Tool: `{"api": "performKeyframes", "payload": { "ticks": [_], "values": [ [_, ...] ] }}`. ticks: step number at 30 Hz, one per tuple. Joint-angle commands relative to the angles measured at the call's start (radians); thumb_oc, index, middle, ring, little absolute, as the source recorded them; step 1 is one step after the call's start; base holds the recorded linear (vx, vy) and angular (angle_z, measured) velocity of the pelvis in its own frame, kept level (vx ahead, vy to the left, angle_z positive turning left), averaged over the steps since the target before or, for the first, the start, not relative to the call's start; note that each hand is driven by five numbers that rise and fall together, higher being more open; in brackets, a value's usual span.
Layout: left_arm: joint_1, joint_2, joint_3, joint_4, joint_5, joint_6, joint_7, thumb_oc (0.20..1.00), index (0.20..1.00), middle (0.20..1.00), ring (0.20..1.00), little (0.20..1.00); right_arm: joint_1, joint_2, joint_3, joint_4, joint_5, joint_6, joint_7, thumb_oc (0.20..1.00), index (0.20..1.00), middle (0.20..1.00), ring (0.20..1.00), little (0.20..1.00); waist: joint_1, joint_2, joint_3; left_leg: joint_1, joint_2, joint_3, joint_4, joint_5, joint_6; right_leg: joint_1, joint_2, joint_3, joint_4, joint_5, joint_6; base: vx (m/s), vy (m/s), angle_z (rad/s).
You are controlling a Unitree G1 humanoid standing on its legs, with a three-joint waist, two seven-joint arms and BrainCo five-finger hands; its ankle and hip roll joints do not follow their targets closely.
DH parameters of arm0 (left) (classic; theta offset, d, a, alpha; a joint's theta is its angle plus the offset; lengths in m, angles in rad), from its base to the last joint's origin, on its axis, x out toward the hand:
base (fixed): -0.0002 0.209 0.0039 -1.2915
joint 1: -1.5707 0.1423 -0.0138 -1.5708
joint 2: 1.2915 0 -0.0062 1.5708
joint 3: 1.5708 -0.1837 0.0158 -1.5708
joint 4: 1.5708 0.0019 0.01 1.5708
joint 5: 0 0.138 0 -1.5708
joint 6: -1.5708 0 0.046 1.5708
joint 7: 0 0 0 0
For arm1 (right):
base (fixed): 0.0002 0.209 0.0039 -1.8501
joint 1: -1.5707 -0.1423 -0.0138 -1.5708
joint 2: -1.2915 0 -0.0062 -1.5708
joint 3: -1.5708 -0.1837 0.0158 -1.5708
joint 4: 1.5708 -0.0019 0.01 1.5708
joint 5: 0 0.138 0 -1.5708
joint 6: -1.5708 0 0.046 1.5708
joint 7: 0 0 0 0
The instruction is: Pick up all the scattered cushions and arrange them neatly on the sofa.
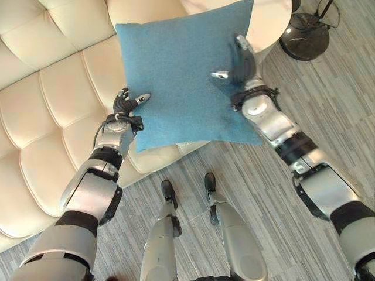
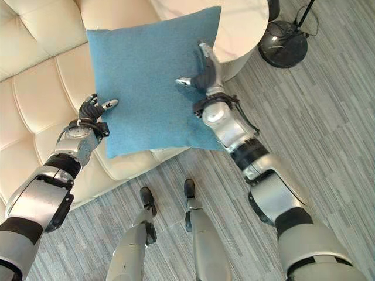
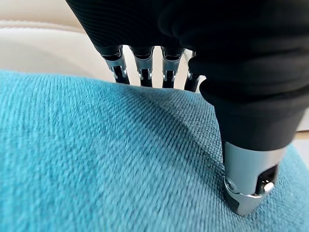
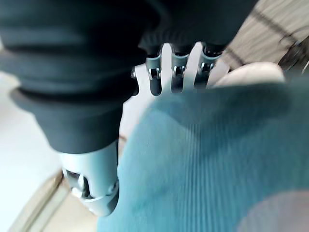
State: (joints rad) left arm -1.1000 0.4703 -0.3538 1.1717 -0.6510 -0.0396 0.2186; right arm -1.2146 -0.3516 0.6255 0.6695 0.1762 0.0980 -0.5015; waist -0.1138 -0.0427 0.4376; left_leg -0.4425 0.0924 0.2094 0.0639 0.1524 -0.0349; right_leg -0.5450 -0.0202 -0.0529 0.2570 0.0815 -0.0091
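The blue cushion [image 1: 181, 76] fills the upper middle of the left eye view and hides a large part of the cream sofa [image 1: 53, 105] behind it. The top of the cushion touches the upper edge of the frame. A black round base [image 1: 304, 35] sits on the grey floor [image 1: 328, 105] at the upper right, and its pole is cut off by the frame.

The left hand [image 1: 126, 104] clamps the cushion's left edge: the thumb lies on the front face and the fingers [image 3: 140, 67] go behind the cloth. The right hand [image 1: 237, 70] is open in front of the cushion near its right edge, thumb and fingers both in front. Both arms reach up from the lower corners, and the cushion hangs between them, above the sofa seat.
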Motion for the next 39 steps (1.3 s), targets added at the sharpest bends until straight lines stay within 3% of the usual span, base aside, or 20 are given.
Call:
{"api": "performKeyframes", "payload": {
  "ticks": [1,10,11,12,13,14,15,16,17,18,19,27,28,32,35,36,39],
  "values": [
    [-0.078,-0.017,-0.035,-0.002,-0.005,-0.019,0.023,1.000,1.000,1.000,1.000,1.000,-0.051,0.026,0.008,0.029,-0.030,-0.005,-0.018,1.000,1.000,1.000,1.000,1.000,0.011,-0.059,0.016,-0.096,-0.034,-0.044,0.157,-0.136,-0.030,0.005,-0.074,0.041,-0.094,-0.019,0.129,-0.03,-0.021,0.12],
    [-0.022,-0.127,-0.065,-0.173,-0.096,-0.012,0.017,1.000,1.000,1.000,1.000,1.000,0.123,0.051,-0.073,-0.072,-0.033,0.024,-0.059,1.000,1.000,1.000,1.000,1.000,0.005,-0.038,0.079,-0.153,-0.053,-0.076,0.175,-0.130,-0.018,-0.051,-0.071,0.028,-0.060,-0.029,0.122,-0.03,-0.022,0.14],
    [-0.021,-0.128,-0.065,-0.174,-0.096,-0.012,0.018,0.871,0.871,0.871,0.871,0.871,0.125,0.051,-0.074,-0.074,-0.033,0.024,-0.059,1.000,1.000,1.000,1.000,1.000,0.005,-0.038,0.078,-0.154,-0.053,-0.077,0.175,-0.130,-0.018,-0.052,-0.071,0.027,-0.060,-0.029,0.122,0.00,-0.005,0.13],
    [-0.014,-0.154,-0.080,-0.191,-0.105,-0.008,0.010,0.674,0.674,0.674,0.674,0.674,0.174,0.070,-0.116,-0.066,0.065,-0.013,-0.066,1.000,1.000,1.000,1.000,1.000,0.005,-0.029,0.082,-0.155,-0.056,-0.082,0.170,-0.128,-0.017,-0.055,-0.071,0.026,-0.061,-0.028,0.120,0.00,0.000,0.15],
    [-0.011,-0.162,-0.090,-0.208,-0.107,-0.007,0.004,0.373,0.373,0.373,0.373,0.373,0.202,0.081,-0.132,-0.070,0.165,-0.053,-0.055,1.000,1.000,1.000,1.000,1.000,0.006,-0.024,0.082,-0.156,-0.057,-0.083,0.168,-0.126,-0.017,-0.056,-0.072,0.024,-0.063,-0.027,0.120,0.00,0.000,0.16],
    [-0.010,-0.163,-0.090,-0.209,-0.107,-0.007,0.005,0.200,0.200,0.200,0.200,0.200,0.203,0.080,-0.132,-0.070,0.166,-0.054,-0.055,1.000,1.000,1.000,1.000,1.000,0.007,-0.024,0.082,-0.155,-0.057,-0.084,0.168,-0.126,-0.017,-0.056,-0.072,0.024,-0.062,-0.027,0.120,0.00,-0.009,0.13],
    [0.001,-0.170,-0.113,-0.249,-0.113,-0.011,-0.012,0.200,0.200,0.200,0.200,0.200,0.249,0.106,-0.149,-0.079,0.390,-0.156,0.008,1.000,1.000,1.000,1.000,1.000,0.009,-0.017,0.082,-0.153,-0.061,-0.085,0.163,-0.122,-0.019,-0.056,-0.071,0.024,-0.068,-0.023,0.120,0.00,-0.020,0.07],
    [0.003,-0.171,-0.127,-0.276,-0.124,-0.013,-0.026,0.200,0.200,0.200,0.200,0.200,0.267,0.115,-0.145,-0.075,0.493,-0.187,0.059,0.793,0.793,0.793,0.793,0.793,0.012,-0.014,0.082,-0.152,-0.062,-0.089,0.162,-0.120,-0.020,-0.056,-0.072,0.022,-0.070,-0.022,0.121,0.00,-0.020,0.04],
    [0.004,-0.171,-0.127,-0.277,-0.124,-0.013,-0.026,0.200,0.200,0.200,0.200,0.200,0.267,0.114,-0.145,-0.073,0.495,-0.189,0.061,0.545,0.545,0.545,0.545,0.545,0.012,-0.014,0.082,-0.152,-0.062,-0.089,0.162,-0.120,-0.020,-0.055,-0.072,0.022,-0.070,-0.022,0.121,0.00,0.000,0.00],
    [0.004,-0.171,-0.127,-0.277,-0.124,-0.013,-0.026,0.200,0.200,0.200,0.200,0.200,0.267,0.114,-0.145,-0.073,0.495,-0.189,0.061,0.203,0.203,0.203,0.203,0.203,0.012,-0.014,0.082,-0.152,-0.062,-0.089,0.162,-0.120,-0.020,-0.055,-0.072,0.021,-0.070,-0.022,0.121,-0.01,-0.020,0.03],
    [0.035,-0.171,-0.157,-0.364,-0.172,-0.030,-0.054,0.200,0.200,0.200,0.200,0.200,0.295,0.104,-0.121,-0.082,0.665,-0.234,0.143,0.200,0.200,0.200,0.200,0.200,0.020,-0.004,0.082,-0.156,-0.065,-0.096,0.161,-0.115,-0.023,-0.060,-0.072,0.016,-0.069,-0.023,0.119,-0.01,-0.031,0.03],
    [0.093,-0.214,-0.200,-0.551,-0.334,-0.060,-0.067,0.200,0.200,0.200,0.200,0.200,0.306,0.092,-0.106,-0.159,0.839,-0.301,0.204,0.200,0.200,0.200,0.200,0.200,0.035,0.008,0.082,-0.137,-0.066,-0.114,0.149,-0.105,-0.033,-0.046,-0.067,0.003,-0.070,-0.027,0.116,-0.02,-0.035,0.05],
    [0.141,-0.214,-0.190,-0.687,-0.341,-0.095,-0.038,0.200,0.200,0.200,0.200,0.200,0.330,0.073,-0.112,-0.258,0.788,-0.317,0.196,0.200,0.200,0.200,0.200,0.200,0.043,0.006,0.082,-0.101,-0.064,-0.120,0.126,-0.098,-0.037,-0.012,-0.067,-0.004,-0.085,-0.025,0.118,-0.05,-0.063,0.02],
    [0.188,-0.197,-0.150,-0.827,-0.274,-0.127,0.010,0.200,0.200,0.200,0.200,0.200,0.375,0.060,-0.140,-0.351,0.703,-0.334,0.178,0.200,0.200,0.200,0.200,0.200,0.052,0.003,0.082,-0.059,-0.061,-0.123,0.095,-0.091,-0.039,0.027,-0.069,-0.008,-0.098,-0.027,0.119,-0.02,-0.021,0.02],
    [0.246,-0.149,-0.094,-0.953,-0.099,-0.152,0.072,0.200,0.200,0.200,0.200,0.200,0.433,0.044,-0.172,-0.449,0.570,-0.357,0.163,0.200,0.200,0.200,0.200,0.200,0.063,0.000,0.056,-0.021,-0.056,-0.131,0.060,-0.081,-0.044,0.063,-0.073,-0.017,-0.117,-0.028,0.121,0.01,-0.028,0.02],
    [0.305,-0.121,-0.042,-1.044,0.091,-0.167,0.124,0.200,0.200,0.200,0.200,0.200,0.476,0.020,-0.187,-0.526,0.405,-0.348,0.149,0.200,0.200,0.200,0.200,0.200,0.074,-0.005,0.020,0.021,-0.054,-0.140,0.022,-0.073,-0.050,0.105,-0.079,-0.029,-0.137,-0.028,0.124,0.06,-0.044,0.08],
    [0.349,-0.104,0.003,-1.109,0.203,-0.171,0.161,0.200,0.200,0.200,0.200,0.200,0.503,0.009,-0.197,-0.583,0.296,-0.338,0.140,0.200,0.200,0.200,0.200,0.200,0.081,-0.007,-0.007,0.052,-0.053,-0.144,-0.013,-0.060,-0.052,0.134,-0.082,-0.038,-0.155,-0.021,0.128,0.04,-0.020,0.15]
  ]
}}
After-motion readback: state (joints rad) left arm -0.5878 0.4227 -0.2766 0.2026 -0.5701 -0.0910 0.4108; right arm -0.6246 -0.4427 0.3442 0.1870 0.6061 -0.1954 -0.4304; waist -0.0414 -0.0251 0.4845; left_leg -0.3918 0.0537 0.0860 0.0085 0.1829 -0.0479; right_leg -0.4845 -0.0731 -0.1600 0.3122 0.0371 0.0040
